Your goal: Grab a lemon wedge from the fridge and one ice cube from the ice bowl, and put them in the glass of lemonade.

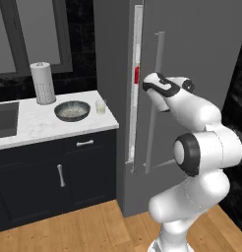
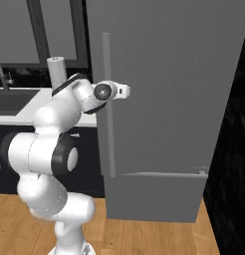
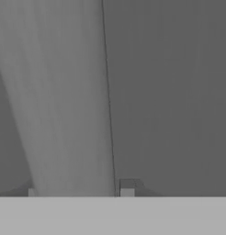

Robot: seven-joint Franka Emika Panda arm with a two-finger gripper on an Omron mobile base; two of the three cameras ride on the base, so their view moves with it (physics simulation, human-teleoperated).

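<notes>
The fridge (image 1: 196,44) (image 2: 169,99) is tall and matte grey. My gripper (image 3: 79,190) is at its long vertical door handle (image 1: 156,118) (image 2: 107,139) (image 3: 69,105), about a third of the way down the bar. The bar runs between my fingertips (image 3: 127,188), which sit against its two sides. A narrow white strip (image 1: 136,49) runs along the door's left edge. The ice bowl (image 1: 72,110) and the glass of lemonade (image 1: 100,106) stand side by side on the white counter (image 1: 39,125) left of the fridge. The lemon wedge is hidden.
A white paper-towel roll (image 1: 43,82) stands behind the bowl. A dark sink (image 1: 5,118) lies at the counter's left end. Dark drawer cabinets (image 1: 59,172) sit below the counter. A small red thing (image 1: 136,75) shows in the white strip. The floor (image 1: 69,231) is wood.
</notes>
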